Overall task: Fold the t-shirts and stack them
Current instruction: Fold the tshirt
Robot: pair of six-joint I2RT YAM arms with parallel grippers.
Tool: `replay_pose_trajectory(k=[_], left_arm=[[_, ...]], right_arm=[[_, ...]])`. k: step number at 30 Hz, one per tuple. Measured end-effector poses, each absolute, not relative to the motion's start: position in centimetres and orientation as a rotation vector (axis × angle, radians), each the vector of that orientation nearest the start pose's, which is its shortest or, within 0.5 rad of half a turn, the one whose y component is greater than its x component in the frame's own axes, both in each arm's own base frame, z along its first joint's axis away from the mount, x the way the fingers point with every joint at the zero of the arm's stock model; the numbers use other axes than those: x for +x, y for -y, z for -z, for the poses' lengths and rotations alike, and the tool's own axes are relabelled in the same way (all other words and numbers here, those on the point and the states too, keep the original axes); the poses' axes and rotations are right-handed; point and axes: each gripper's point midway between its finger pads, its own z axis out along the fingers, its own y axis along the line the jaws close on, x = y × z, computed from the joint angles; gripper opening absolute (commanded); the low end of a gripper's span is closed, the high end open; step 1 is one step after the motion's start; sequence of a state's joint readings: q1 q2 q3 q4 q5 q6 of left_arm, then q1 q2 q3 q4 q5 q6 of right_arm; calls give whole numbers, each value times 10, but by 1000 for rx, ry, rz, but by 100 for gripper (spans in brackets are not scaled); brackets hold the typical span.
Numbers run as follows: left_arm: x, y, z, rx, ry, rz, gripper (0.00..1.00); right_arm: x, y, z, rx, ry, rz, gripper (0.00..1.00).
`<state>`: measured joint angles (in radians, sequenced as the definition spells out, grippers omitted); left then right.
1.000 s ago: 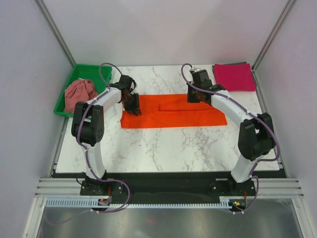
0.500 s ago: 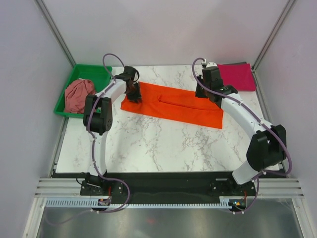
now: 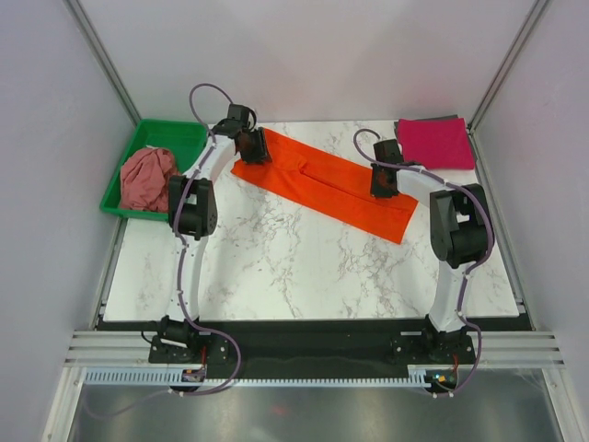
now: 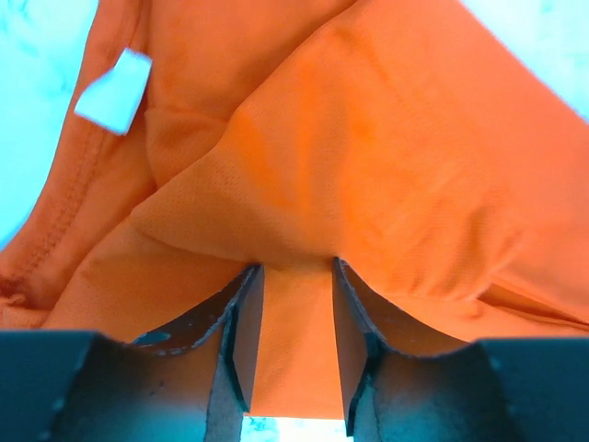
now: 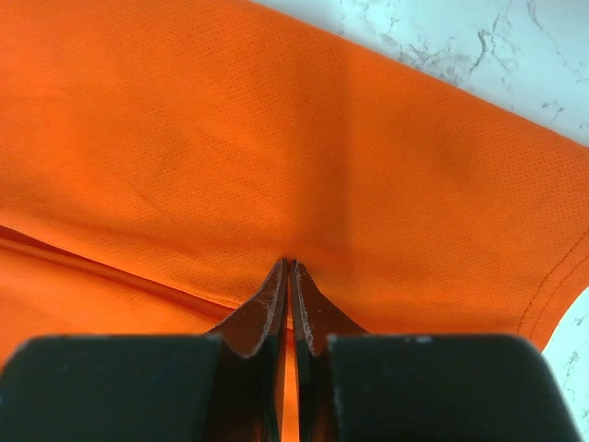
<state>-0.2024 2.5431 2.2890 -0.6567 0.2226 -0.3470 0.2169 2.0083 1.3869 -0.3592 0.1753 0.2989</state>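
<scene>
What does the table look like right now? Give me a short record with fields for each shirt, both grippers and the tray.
orange shirt: long strip, lying slantwise across the far half of the table
left gripper: part open on cloth at the strip's far-left end
right gripper: pinched shut on the strip near its right end
pink shirt: folded flat, far right corner
rose shirt: crumpled, inside the green tray
stack: orange and rose shirts not yet on the pink one

The orange t-shirt [image 4: 386, 166] runs off the top and sides beyond the left gripper [image 4: 294, 267]. The white label [image 4: 112, 90], up-left of the fingers [image 4: 241, 331], is too blurred to read.
</scene>
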Motion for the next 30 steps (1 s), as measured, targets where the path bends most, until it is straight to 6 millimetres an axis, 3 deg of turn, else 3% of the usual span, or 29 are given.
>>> replay_pose_trajectory(k=[5, 8, 14, 18, 21, 27, 30], left_arm=[[586, 180, -61, -61, -2490, 574, 50], [574, 182, -77, -49, -2490, 606, 53], [523, 175, -130, -36, -2478, 632, 53], [491, 169, -149, -35, -2477, 634, 53], [468, 165, -145, -42, -2504, 630, 52], [430, 156, -115, -81, -2596, 610, 51], [422, 156, -104, -104, -2622, 617, 49]], right_arm=[[465, -81, -26, 166, -2509, 46, 10], [461, -79, -22, 174, -2499, 53, 10], [434, -75, -21, 221, -2507, 33, 10], [404, -78, -20, 268, -2529, -6, 10], [381, -85, -19, 307, -2538, -32, 9], [323, -116, -21, 340, -2579, -100, 13], [308, -123, -37, 365, -2576, -134, 16]])
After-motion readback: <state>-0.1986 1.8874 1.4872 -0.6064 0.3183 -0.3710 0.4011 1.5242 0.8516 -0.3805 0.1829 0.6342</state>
